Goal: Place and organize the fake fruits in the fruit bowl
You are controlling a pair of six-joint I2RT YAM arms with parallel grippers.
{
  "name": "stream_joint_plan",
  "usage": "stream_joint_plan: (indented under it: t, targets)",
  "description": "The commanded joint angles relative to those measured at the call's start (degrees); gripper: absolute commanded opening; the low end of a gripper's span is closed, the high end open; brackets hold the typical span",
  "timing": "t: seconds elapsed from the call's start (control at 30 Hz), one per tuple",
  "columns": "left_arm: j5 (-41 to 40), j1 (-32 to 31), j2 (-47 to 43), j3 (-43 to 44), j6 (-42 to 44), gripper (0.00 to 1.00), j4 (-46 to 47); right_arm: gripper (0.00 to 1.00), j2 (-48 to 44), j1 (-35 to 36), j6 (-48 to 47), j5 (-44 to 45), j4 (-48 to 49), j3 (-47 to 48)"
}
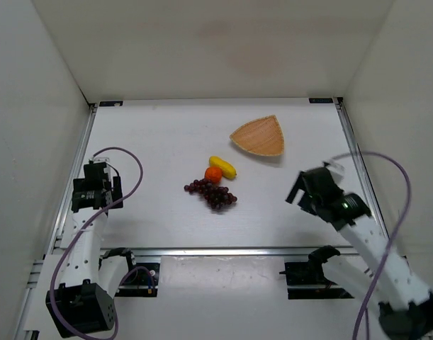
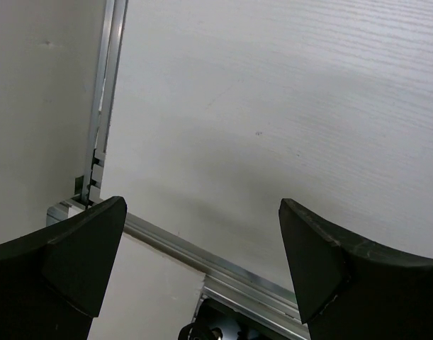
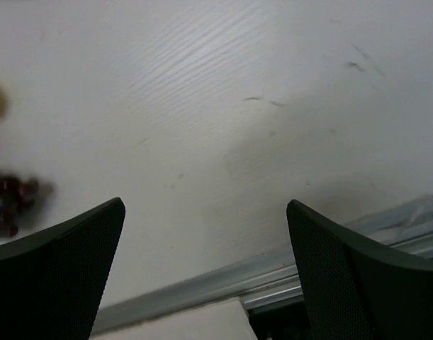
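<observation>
**Top external view: fruit is seen outside the fruit bowl point(image 1: 259, 136)**

Well left of the bowl, the left gripper point(image 1: 96, 188) is held wide open, empty. The grape bunch point(image 1: 212, 193), orange point(image 1: 213, 173) and banana point(image 1: 222, 167) are clustered near its lower left. At its lower right, the right gripper point(image 1: 305, 188) is spread, empty.

We see a white bench point(image 1: 159, 142) with faint grain lines, boxed in by plain white panels: back wall point(image 1: 216, 42), left wall point(image 1: 25, 142), right wall point(image 1: 407, 78). An aluminium rail point(image 1: 223, 251) runs along its near edge and a side rail point(image 1: 74, 177) down the left. Light is even, shadows soft. A few dark scuffs point(image 3: 358, 65) mark the bench in the right wrist view.
</observation>
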Motion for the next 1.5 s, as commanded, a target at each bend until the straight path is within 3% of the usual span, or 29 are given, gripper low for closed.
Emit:
stream_joint_plan:
  t: [0.0,0.03,0.1,0.13,0.23,0.37,0.53,0.77,0.87,1.0,1.03,1.13,1.33,1.47]
  targets:
    - [1.83,0.34,-0.67,-0.49,0.73,1.00,0.40,0.99,15.86,15.89,-11.51,12.01,8.92,13.94]
    - [2.35,0.34,-0.67,-1.02,0.73,1.00,0.40,1.00,26.52,26.65,-14.42,16.80,8.92,17.66]
    - [2.36,0.34,-1.19,-1.02,0.73,1.00,0.40,1.00,37.39,33.76,-21.79,22.02,8.92,25.39]
    - [2.36,0.34,-1.19,-1.02,0.73,1.00,-0.12,1.00,45.88,36.83,-29.75,17.42,9.70,32.22]
    - [2.36,0.34,-1.19,-1.54,0.73,1.00,-0.12,1.00,53.59,38.09,-39.03,2.56,16.44,35.98]
    - [2.36,0.34,-1.72,-1.55,1.25,1.00,-0.12,1.00,59.22,36.69,-42.04,-11.17,18.67,38.78]
    - [2.88,0.34,-1.02,-1.55,1.25,1.00,-0.12,1.00,69.50,36.16,-46.08,-17.24,16.30,44.67]
    - [2.88,0.34,-0.40,-1.55,1.25,1.00,-0.12,1.00,78.57,35.46,-46.09,-13.04,17.00,48.28]
    - [2.88,0.34,-0.40,-1.55,1.25,1.00,-0.12,0.88,79.28,35.46,-45.57,-14.52,16.39,48.29]
    - [2.88,0.34,0.13,-1.55,1.25,1.00,-0.12,0.49,76.65,35.46,-44.34,-16.72,15.77,46.44]
    - [2.88,0.34,0.13,-1.55,1.25,1.00,-0.12,0.33,75.86,35.46,-43.81,-17.59,15.08,46.44]
    - [2.88,0.34,0.65,-1.55,1.25,1.00,-0.12,0.16,70.94,35.46,-43.02,-20.41,14.45,45.30]
    - [3.41,0.34,2.41,-0.50,1.25,1.00,-0.12,0.10,59.08,32.13,-40.03,-24.36,14.45,45.30]
    - [4.55,-2.29,6.35,3.45,1.78,1.00,-1.17,0.09,54.23,22.05,-36.08,-27.01,15.68,47.04]
